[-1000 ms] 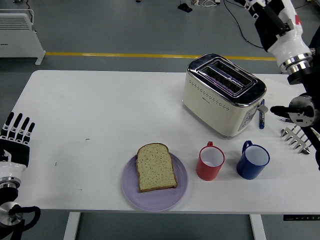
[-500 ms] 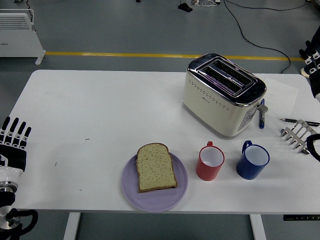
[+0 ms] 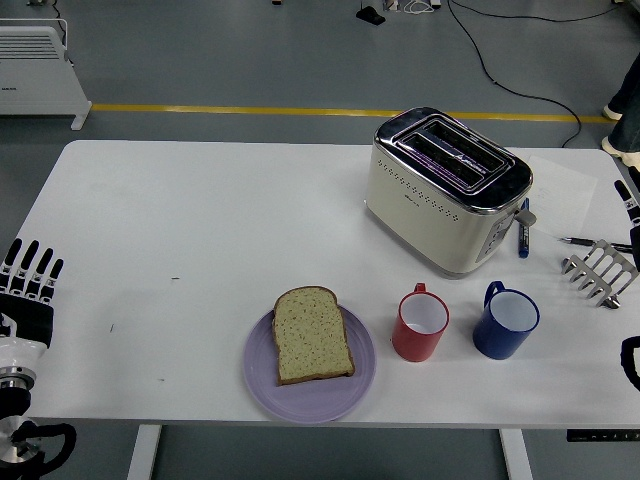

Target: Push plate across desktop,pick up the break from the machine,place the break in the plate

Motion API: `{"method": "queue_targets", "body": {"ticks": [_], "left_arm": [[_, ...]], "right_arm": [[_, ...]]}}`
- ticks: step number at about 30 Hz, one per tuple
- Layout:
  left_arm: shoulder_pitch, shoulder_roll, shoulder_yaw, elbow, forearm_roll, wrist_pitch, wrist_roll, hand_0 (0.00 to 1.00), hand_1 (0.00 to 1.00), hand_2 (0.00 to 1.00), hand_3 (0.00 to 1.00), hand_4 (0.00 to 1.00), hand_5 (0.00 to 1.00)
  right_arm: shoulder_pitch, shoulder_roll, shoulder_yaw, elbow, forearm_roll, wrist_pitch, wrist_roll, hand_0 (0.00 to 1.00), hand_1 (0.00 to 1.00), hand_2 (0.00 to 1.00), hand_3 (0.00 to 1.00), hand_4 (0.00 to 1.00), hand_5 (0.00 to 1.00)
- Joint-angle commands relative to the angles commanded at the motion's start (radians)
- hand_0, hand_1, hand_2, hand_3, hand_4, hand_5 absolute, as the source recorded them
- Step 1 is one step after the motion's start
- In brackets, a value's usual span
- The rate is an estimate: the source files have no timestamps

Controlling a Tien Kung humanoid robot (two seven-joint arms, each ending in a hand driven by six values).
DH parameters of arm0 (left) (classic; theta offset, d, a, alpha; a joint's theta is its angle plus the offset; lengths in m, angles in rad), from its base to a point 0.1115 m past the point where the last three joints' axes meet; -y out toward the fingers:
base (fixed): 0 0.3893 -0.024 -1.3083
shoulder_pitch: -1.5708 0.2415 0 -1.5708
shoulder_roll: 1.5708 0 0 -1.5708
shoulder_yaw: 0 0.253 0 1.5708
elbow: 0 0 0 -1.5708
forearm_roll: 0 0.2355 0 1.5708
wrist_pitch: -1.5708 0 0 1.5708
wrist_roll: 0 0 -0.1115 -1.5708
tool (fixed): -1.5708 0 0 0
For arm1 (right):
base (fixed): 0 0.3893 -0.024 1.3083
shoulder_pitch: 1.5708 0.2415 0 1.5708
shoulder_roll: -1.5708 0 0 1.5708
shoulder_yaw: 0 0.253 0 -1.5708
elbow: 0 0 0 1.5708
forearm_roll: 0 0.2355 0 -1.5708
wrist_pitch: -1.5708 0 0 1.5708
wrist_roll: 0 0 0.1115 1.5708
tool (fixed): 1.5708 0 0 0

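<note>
1. Head view, left side: the left hand (image 3: 28,285) sits at the table's near-left edge — fingers straight, pointing away and slightly fanned, holding nothing and touching nothing on the table.
2. Its black-and-white wrist runs down toward the lower-left corner, beside the white table (image 3: 200,220).
3. Head view, right side: only a sliver of the right hand (image 3: 628,200) shows at the right edge, a dark fingertip or two. Whether it is released or clenched, I cannot tell.
4. The bread slice (image 3: 312,335) lies flat on the purple plate (image 3: 330,395), near the table's front edge, a little left of centre — well apart from both hands.
5. The cream toaster (image 3: 440,200) stands farther back and to the right, its two slots showing no bread.
6. Just right of the plate comes the red mug (image 3: 420,325), then the blue mug (image 3: 505,322), both upright.
7. Far right: a metal toast rack (image 3: 598,270) lies near the right hand, with a blue marker (image 3: 522,240) beside the toaster.
</note>
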Motion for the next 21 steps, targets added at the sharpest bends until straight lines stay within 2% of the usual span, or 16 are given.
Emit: {"method": "queue_targets", "body": {"ticks": [8, 21], "left_arm": [[-0.016, 0.0, -0.004, -0.003, 0.002, -0.001, 0.0, 0.812, 0.773, 0.761, 0.735, 0.545, 0.998], [-0.02, 0.0, -0.015, -0.006, 0.003, 0.0, -0.001, 0.812, 0.773, 0.761, 0.735, 0.546, 0.998]], "right_arm": [[-0.018, 0.038, 0.034, -0.034, -0.014, 0.008, -0.007, 0.819, 0.801, 0.823, 0.821, 0.563, 0.479], [-0.022, 0.054, 0.049, -0.071, -0.013, 0.03, -0.03, 0.82, 0.802, 0.821, 0.82, 0.562, 0.482]]}}
